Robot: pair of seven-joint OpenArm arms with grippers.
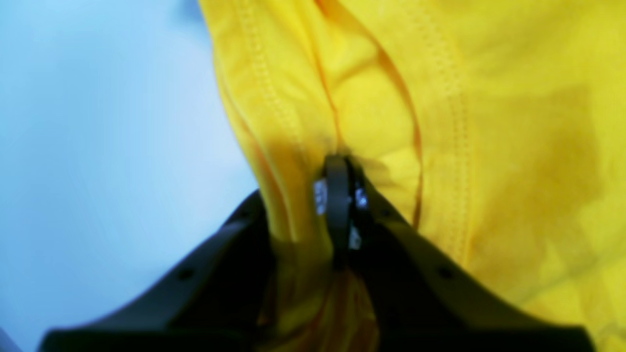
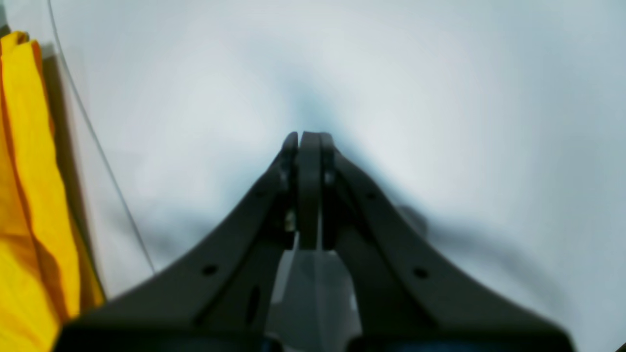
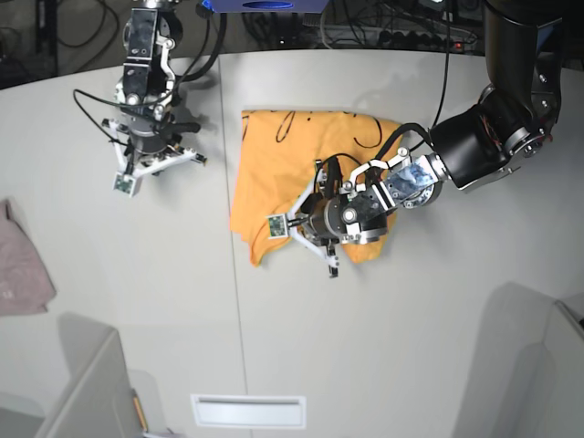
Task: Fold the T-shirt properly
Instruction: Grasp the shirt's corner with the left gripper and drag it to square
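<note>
Dark fingers of the left end effector point(image 1: 337, 205) fill the bottom of the left wrist view, pressed together on a bunched fold of the T-shirt point(image 1: 479, 146), with stitched hem lines running up the cloth beside the pinch. Seen from the base view, this left end effector point(image 3: 321, 219) sits over the near middle of the T-shirt point(image 3: 274, 173), which lies partly folded on the white worktop point(image 3: 411, 319), just right of a seam in the surface. The garment's long axis runs near to far, with its thin black scribble print showing along the far edge and its near edge crumpled. The right end effector point(image 2: 309, 142) has its fingers together with nothing between them, above bare worktop point(image 2: 440, 98), the T-shirt's point(image 2: 24, 195) edge at its left. From the base view it point(image 3: 146, 155) stands well apart from the garment, on the left far side. A pinkish cloth point(image 3: 20, 269) lies at the left edge.
</note>
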